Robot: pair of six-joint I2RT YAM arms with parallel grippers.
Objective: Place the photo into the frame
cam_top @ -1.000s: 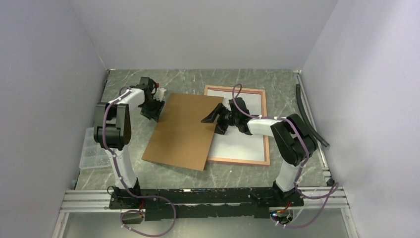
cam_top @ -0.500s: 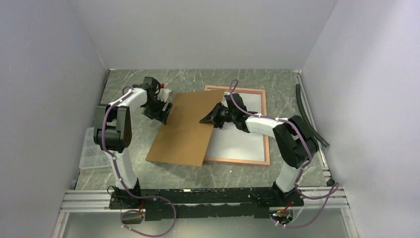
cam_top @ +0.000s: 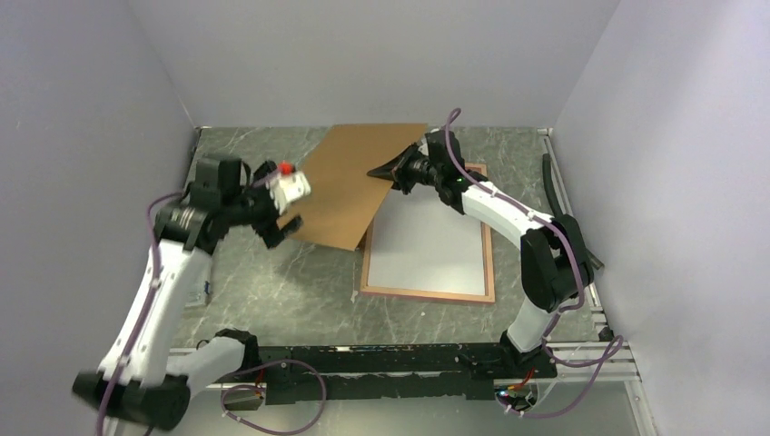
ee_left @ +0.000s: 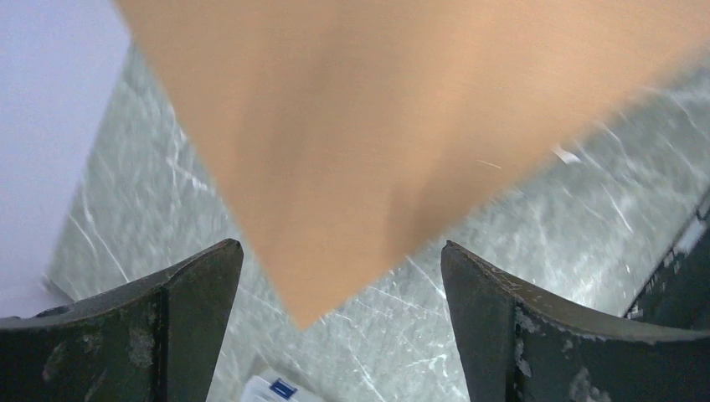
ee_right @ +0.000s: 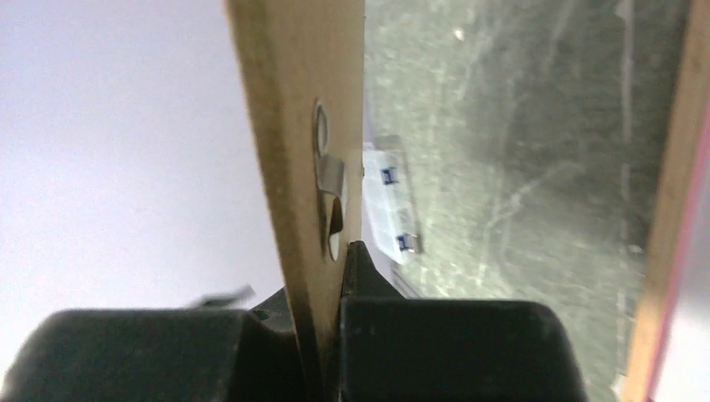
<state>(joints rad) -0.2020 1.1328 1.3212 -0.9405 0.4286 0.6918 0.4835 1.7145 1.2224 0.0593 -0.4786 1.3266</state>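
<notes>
The frame (cam_top: 425, 295), pink-edged, lies flat on the marble table right of centre. Its pale wood side also runs down the right of the right wrist view (ee_right: 670, 209). Inside the frame lies the photo (cam_top: 427, 241), its plain white side up and its print hidden. My right gripper (cam_top: 392, 171) (ee_right: 335, 260) is shut on the right edge of the brown backing board (cam_top: 354, 182) (ee_right: 293, 126). The board hangs tilted over the frame's far left corner. My left gripper (cam_top: 280, 225) (ee_left: 339, 251) stands open just off the board's low left corner (ee_left: 377, 126), touching nothing.
A metal hanger clip (ee_right: 328, 180) sits on the board just above my right fingertips. A clear plastic box with blue clasps (ee_right: 389, 201) (ee_left: 276, 389) stands at the table's left. A black strip (cam_top: 550, 182) lies along the right edge. Grey walls close in on three sides.
My right gripper shut on the board's edge and lifted it up and back, off the frame. My left gripper opened, let go of the board and rose well up.
</notes>
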